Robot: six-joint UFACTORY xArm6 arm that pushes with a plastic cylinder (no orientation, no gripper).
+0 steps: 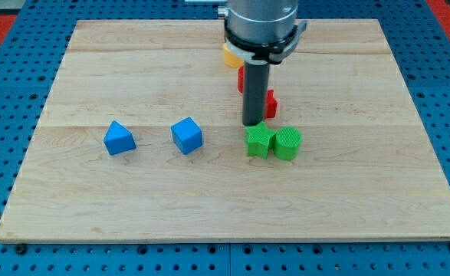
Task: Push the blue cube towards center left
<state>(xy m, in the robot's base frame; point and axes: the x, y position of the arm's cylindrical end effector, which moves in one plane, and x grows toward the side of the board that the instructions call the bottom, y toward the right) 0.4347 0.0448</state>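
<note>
The arm hangs upright from the view's top, my tip [253, 123] touching down just above the green star block [258, 142]; it carries no hand, only the rod. The wooden bench [347, 199] lies on blue pegboard [2, 115]. The blue cube [186, 136] sits left of centre, a corner turned toward the view's bottom.

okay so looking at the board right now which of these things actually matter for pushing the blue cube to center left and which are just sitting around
For the job: blue cube; my tip, to the cube's right, just above the green blocks.

Lying about: blue wedge-like block; green star-shaped block; green cylinder; red block and yellow block, both partly hidden behind the rod.
</note>
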